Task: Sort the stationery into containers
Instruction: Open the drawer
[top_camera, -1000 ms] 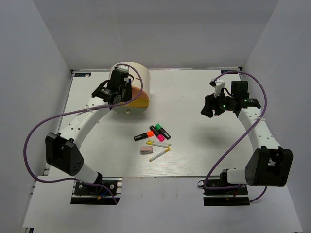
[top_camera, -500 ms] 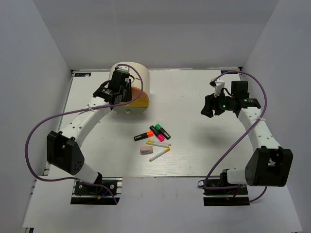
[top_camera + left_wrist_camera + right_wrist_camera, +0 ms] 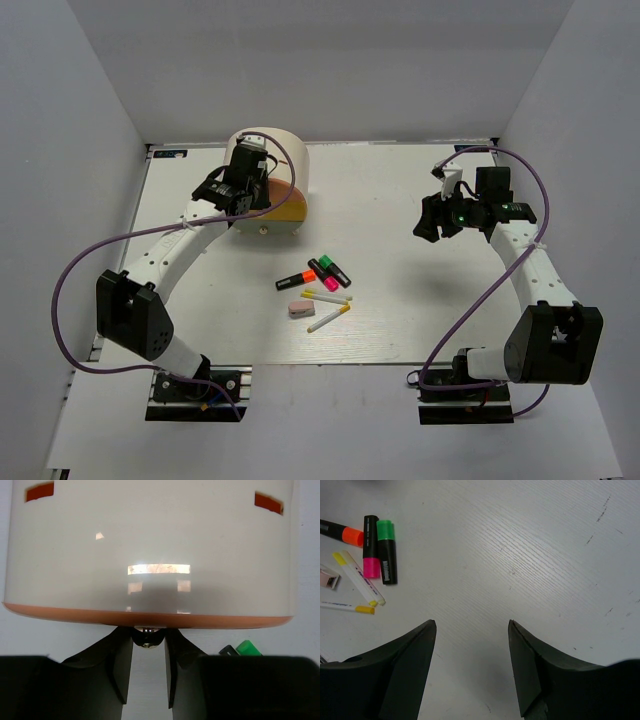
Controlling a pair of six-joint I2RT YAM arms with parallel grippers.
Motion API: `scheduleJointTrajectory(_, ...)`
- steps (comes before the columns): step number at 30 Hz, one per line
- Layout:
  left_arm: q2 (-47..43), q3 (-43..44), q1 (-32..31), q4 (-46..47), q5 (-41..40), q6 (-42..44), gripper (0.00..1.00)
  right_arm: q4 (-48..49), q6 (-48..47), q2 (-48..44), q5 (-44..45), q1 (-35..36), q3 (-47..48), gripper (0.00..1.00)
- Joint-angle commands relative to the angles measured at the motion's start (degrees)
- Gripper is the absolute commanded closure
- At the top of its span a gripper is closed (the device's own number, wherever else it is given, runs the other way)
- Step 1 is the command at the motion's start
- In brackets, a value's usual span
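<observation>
The cream half-cylinder chest (image 3: 285, 160) stands at the back left. My left gripper (image 3: 262, 196) is at its orange drawer (image 3: 150, 620), and its fingers close round the small round knob (image 3: 147, 636). The yellow drawer (image 3: 270, 229) sits below. The stationery lies mid-table: orange highlighter (image 3: 295, 280), green highlighter (image 3: 333, 271), pink highlighter (image 3: 322, 277), three white pens (image 3: 326, 297), and a pinkish eraser (image 3: 301, 309). My right gripper (image 3: 425, 222) is open and empty above bare table, to the right of the stationery. The right wrist view shows the highlighters (image 3: 370, 545) at its upper left.
White walls enclose the table on three sides. The chest stands close to the back wall. The green highlighter's end (image 3: 248, 647) shows just right of my left fingers in the left wrist view.
The left arm has shifted very slightly while its gripper stays at the orange drawer's knob. The right arm and the stationery have not moved.
</observation>
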Motion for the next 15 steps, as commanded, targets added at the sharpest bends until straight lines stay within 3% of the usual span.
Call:
scheduleJointTrajectory(1, -1.12, 0.57, 0.29, 1.07, -0.73, -0.43, 0.78, 1.64, 0.56, -0.9, -0.18, 0.04, 0.34, 0.35)
scheduleJointTrajectory(15, -9.29, -6.37, 0.29, 0.28, 2.61, -2.09, 0.82, 1.29, 0.3, -0.73, -0.62, 0.12, 0.87, 0.35)
